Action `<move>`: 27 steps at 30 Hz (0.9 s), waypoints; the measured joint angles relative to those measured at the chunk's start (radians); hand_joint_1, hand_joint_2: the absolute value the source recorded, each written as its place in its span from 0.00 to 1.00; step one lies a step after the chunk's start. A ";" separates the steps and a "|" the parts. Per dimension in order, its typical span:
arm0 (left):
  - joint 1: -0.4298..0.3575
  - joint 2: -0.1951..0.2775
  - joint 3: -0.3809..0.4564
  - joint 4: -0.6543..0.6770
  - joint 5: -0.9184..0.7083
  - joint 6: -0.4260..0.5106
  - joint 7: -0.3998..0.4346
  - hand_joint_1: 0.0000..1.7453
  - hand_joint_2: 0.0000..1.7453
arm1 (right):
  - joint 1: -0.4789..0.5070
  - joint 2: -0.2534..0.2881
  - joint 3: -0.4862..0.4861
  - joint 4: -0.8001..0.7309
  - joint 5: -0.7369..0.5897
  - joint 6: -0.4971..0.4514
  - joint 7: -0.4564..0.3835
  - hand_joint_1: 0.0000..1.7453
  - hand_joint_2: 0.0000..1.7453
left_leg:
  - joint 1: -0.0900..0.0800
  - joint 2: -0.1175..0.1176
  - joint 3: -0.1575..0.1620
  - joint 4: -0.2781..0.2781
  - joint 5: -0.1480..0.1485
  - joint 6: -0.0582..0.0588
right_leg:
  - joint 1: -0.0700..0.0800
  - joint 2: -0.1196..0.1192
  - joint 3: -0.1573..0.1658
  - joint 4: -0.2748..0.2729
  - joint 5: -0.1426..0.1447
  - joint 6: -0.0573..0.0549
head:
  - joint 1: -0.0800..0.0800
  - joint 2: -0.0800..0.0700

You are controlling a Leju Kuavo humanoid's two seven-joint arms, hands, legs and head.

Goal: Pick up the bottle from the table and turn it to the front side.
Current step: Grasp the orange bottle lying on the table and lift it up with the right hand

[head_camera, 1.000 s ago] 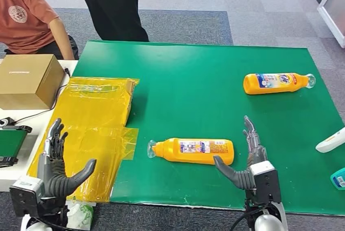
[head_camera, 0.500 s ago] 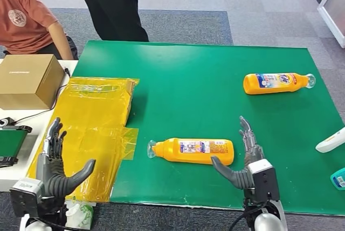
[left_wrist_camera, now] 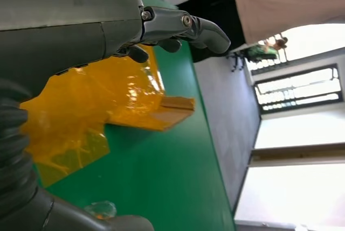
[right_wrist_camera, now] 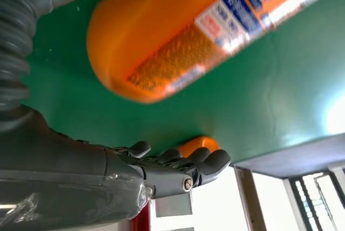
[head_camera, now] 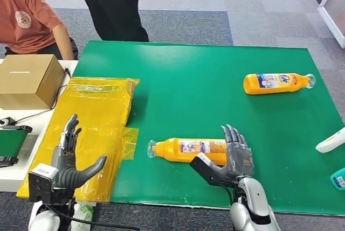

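The right hand reaches in over the table's near edge, fingers spread and thumb stuck out sideways, holding nothing. The left hand is raised near the table's near left corner, fingers upright and apart, thumb out, likewise holding nothing.

**Count of what you have in front of you**

You have two orange bottles lying on the green counter: the near bottle at the front edge, and the far bottle well apart from it toward the back right. You have two robot hands: the left robot hand and the right robot hand. One yellow plastic sheet covers the counter's left end. One brown cardboard box sits on the white side table beyond it. Two people stand or sit at the far side: an orange shirt and black trousers. At the right edge you can see two partly cropped items: one white object and one teal object.
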 joint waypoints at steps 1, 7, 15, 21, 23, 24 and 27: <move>-0.010 0.000 -0.011 -0.010 -0.001 -0.004 0.000 0.00 1.00 | -0.012 0.000 0.007 0.034 0.015 -0.002 0.004 0.00 1.00 | 0.000 0.000 0.000 0.000 0.000 0.000 | 0.000 0.000 0.000 0.000 0.000 0.000 | 0.000 0.000; -0.058 0.006 -0.052 -0.052 0.026 -0.029 -0.002 0.00 1.00 | -0.071 0.000 0.031 0.185 0.059 -0.010 0.017 0.00 1.00 | 0.000 0.000 0.000 0.000 0.000 0.000 | 0.000 0.000 0.000 0.000 0.000 0.000 | 0.000 0.000; -0.075 0.019 -0.085 -0.075 0.051 -0.056 -0.019 0.00 1.00 | -0.166 0.000 0.034 0.289 0.092 0.005 0.004 0.00 1.00 | 0.000 0.000 0.001 0.000 0.000 0.000 | 0.000 0.000 0.001 0.000 0.001 0.000 | 0.000 0.000; -0.075 0.035 -0.122 -0.109 0.060 -0.065 -0.029 0.00 1.00 | -0.239 -0.002 0.048 0.348 0.101 0.069 -0.013 1.00 1.00 | 0.000 0.000 0.002 0.000 0.001 0.000 | 0.000 0.000 0.001 0.000 0.002 0.000 | 0.000 0.000; -0.075 0.037 -0.125 -0.110 0.068 -0.067 -0.029 0.00 1.00 | -0.250 -0.004 0.057 0.357 0.094 0.090 -0.024 1.00 1.00 | 0.000 0.000 0.002 0.000 0.001 0.000 | 0.000 0.000 0.001 0.000 0.002 0.001 | 0.000 0.000; -0.075 0.037 -0.126 -0.111 0.071 -0.068 -0.029 0.00 1.00 | -0.253 -0.005 0.061 0.359 0.087 0.097 -0.030 1.00 1.00 | 0.000 0.000 0.002 0.000 0.001 0.000 | 0.000 0.000 0.001 0.000 0.002 0.000 | 0.000 0.000; -0.073 0.039 -0.127 -0.113 0.075 -0.072 -0.029 0.00 1.00 | -0.260 -0.009 0.074 0.358 0.063 0.109 -0.043 1.00 1.00 | 0.000 0.000 0.002 0.000 0.001 0.000 | 0.000 0.000 0.001 0.000 0.002 0.000 | 0.000 0.000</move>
